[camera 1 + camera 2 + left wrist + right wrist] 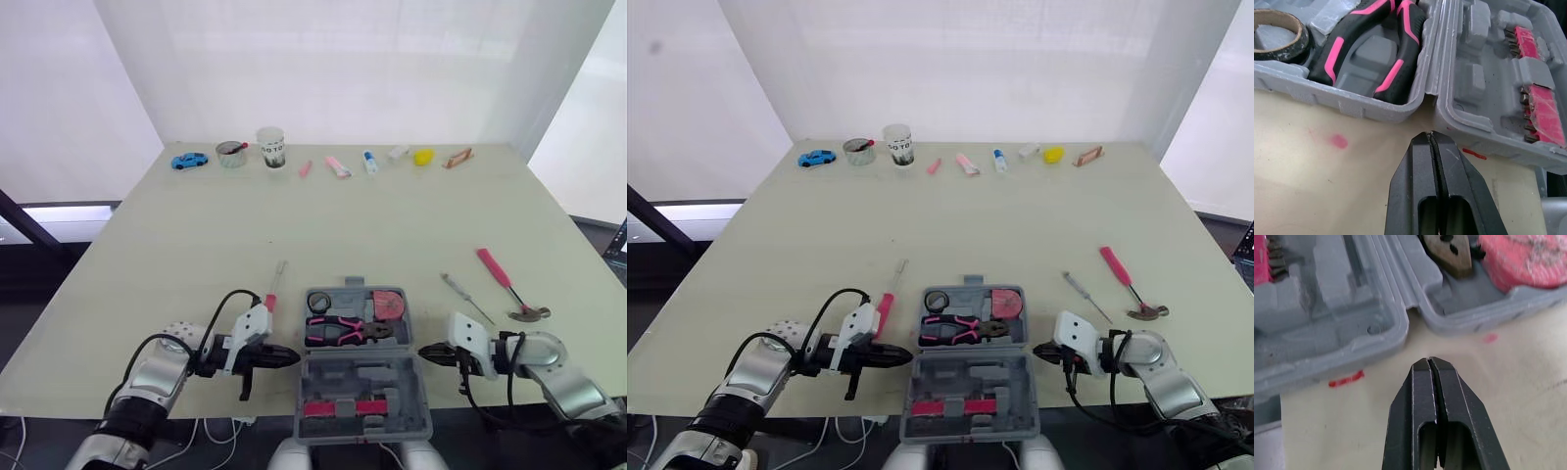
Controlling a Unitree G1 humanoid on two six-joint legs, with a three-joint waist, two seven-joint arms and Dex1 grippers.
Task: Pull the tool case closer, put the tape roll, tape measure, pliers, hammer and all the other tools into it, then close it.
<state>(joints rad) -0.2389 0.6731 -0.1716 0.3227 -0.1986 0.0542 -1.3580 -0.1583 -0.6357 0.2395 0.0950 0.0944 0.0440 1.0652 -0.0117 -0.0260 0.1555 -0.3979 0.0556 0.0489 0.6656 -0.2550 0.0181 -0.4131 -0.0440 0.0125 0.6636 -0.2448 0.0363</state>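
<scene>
The grey tool case [392,377] lies open at the table's near edge. Its far half holds the tape roll [318,302], the pink-and-black pliers [343,331] and the pink tape measure [389,304]. A strip of pink bits [1537,93] sits in the near half. My left gripper [291,358] is shut and empty, its tips [1431,134] just off the case's left side by the hinge. My right gripper [423,351] is also shut and empty, close to the right side [1429,360]. The pink-handled hammer [509,284] and a thin metal screwdriver [465,297] lie to the right. A pink-handled screwdriver [274,289] lies left of the case.
Along the far edge stand a blue toy car [189,160], a tin [232,154], a cup [271,147], small pink items [337,166], a yellow object [423,157] and a wooden piece [457,158]. White walls surround the table.
</scene>
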